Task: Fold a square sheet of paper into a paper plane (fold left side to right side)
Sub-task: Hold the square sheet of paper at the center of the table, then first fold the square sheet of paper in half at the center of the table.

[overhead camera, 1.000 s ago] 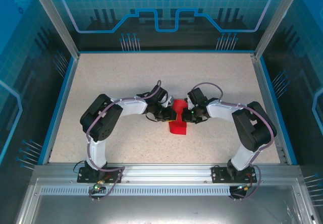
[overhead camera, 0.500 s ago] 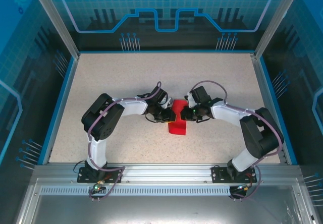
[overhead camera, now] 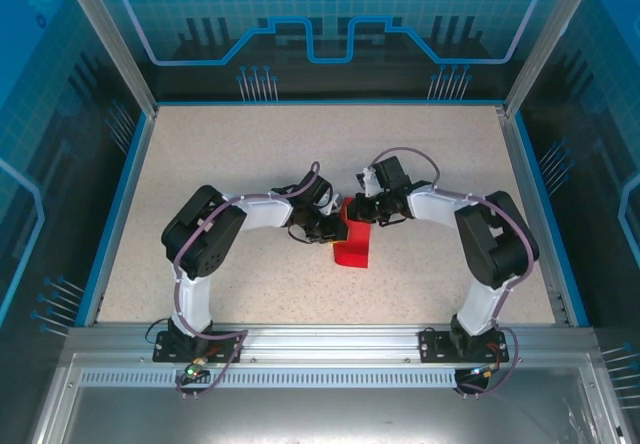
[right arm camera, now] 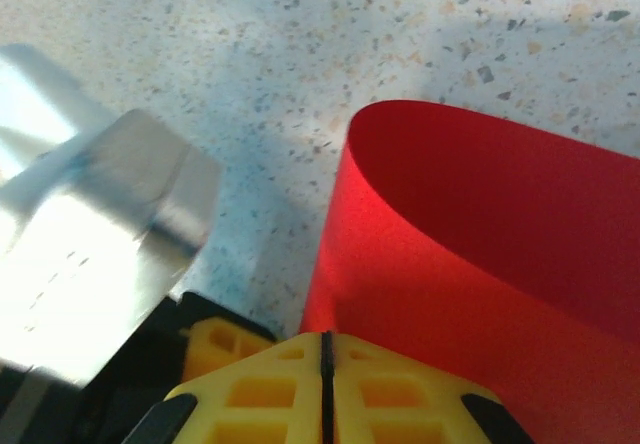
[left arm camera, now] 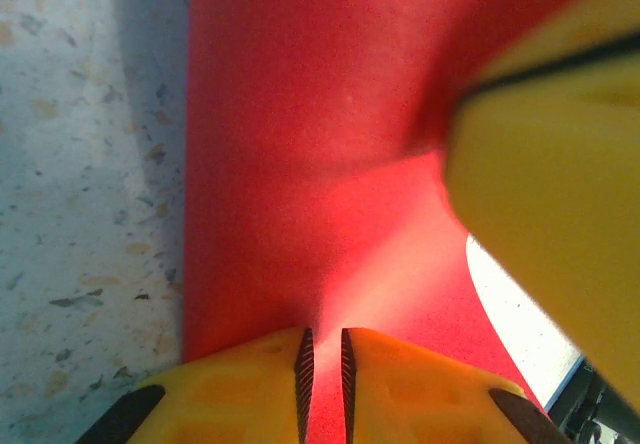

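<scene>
The square sheet of paper (overhead camera: 352, 249) is bright red and lies at mid-table, its far part lifted and curled between the two grippers. My left gripper (overhead camera: 335, 229) meets it from the left. In the left wrist view its yellow fingertips (left arm camera: 323, 349) stand a narrow slit apart with the red sheet (left arm camera: 300, 144) running into the slit. My right gripper (overhead camera: 358, 209) comes in from the far right. In the right wrist view its jaws (right arm camera: 325, 349) are pressed together at the edge of the curled sheet (right arm camera: 480, 264). A finger of the right gripper (left arm camera: 560, 194) looms at right in the left wrist view.
The speckled beige table (overhead camera: 240, 164) has a blue rim (overhead camera: 120, 204) and glass walls around it. A blurred bright metal part of the left arm (right arm camera: 90, 264) sits close to the right gripper. Both arm bases stand on the rail at the near edge.
The right gripper has swung left and toward the far side, its forearm rotating inward. The sheet's far part has curled over more. The left arm has barely moved.
</scene>
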{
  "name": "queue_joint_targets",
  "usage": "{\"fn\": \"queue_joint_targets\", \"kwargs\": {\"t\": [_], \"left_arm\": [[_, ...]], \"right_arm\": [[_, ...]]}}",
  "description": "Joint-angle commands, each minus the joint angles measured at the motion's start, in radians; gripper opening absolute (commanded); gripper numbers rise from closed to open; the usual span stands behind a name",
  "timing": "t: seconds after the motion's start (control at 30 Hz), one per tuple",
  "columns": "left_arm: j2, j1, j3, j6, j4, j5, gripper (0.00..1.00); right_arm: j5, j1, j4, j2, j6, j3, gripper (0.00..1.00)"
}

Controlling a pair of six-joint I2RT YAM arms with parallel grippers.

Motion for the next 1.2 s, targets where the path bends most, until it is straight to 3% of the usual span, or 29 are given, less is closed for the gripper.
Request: {"fn": "queue_joint_targets", "kwargs": {"t": [0.0, 0.27, 0.8, 1.03, 1.17], "left_arm": [[-0.013, -0.005, -0.030, 0.008, -0.073, -0.046, 0.20], [-0.088, -0.014, -0.102, 0.048, -0.059, -0.020, 0.19], [-0.246, -0.066, -0.291, 0.075, -0.044, 0.052, 0.19], [-0.335, -0.045, -0.244, 0.058, -0.042, 0.089, 0.20], [-0.294, -0.038, -0.169, 0.075, -0.066, 0.093, 0.20]], "right_arm": [[0.026, 0.001, -0.054, 0.063, 0.005, 0.045, 0.09], [0.108, -0.001, -0.158, 0.130, 0.020, 0.063, 0.08], [0.109, -0.004, -0.166, 0.143, 0.021, 0.056, 0.08], [0.098, 0.001, -0.159, 0.139, 0.013, 0.056, 0.08], [0.100, 0.004, -0.162, 0.131, 0.011, 0.057, 0.08]]}}
